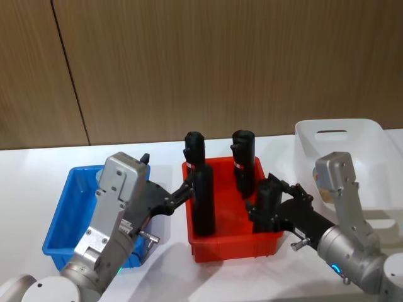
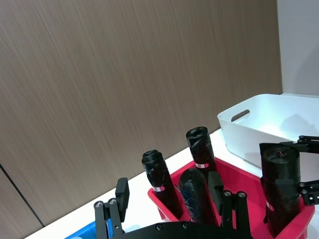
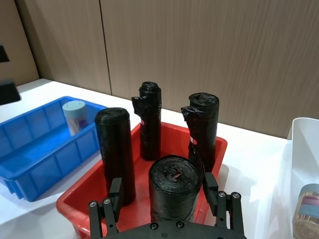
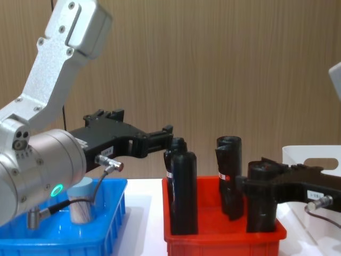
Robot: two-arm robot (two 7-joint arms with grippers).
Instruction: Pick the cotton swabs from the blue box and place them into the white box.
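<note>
One tub of cotton swabs (image 3: 75, 115) with a pale blue lid stands in the blue box (image 3: 30, 149); in the chest view this tub (image 4: 81, 205) sits behind my left arm. Another tub (image 3: 309, 209) rests inside the white box (image 3: 299, 149). My left gripper (image 1: 187, 189) is open and hovers between the blue box (image 1: 60, 220) and the red bin's near-left corner. My right gripper (image 1: 261, 201) is open over the red bin. A black roll (image 3: 174, 189) stands between its fingers, close to one finger and apart from the other.
The red bin (image 1: 233, 245) stands between the blue box and the white box (image 1: 343, 135) and holds several tall black rolls (image 1: 203, 195). A wooden wall runs behind the white table.
</note>
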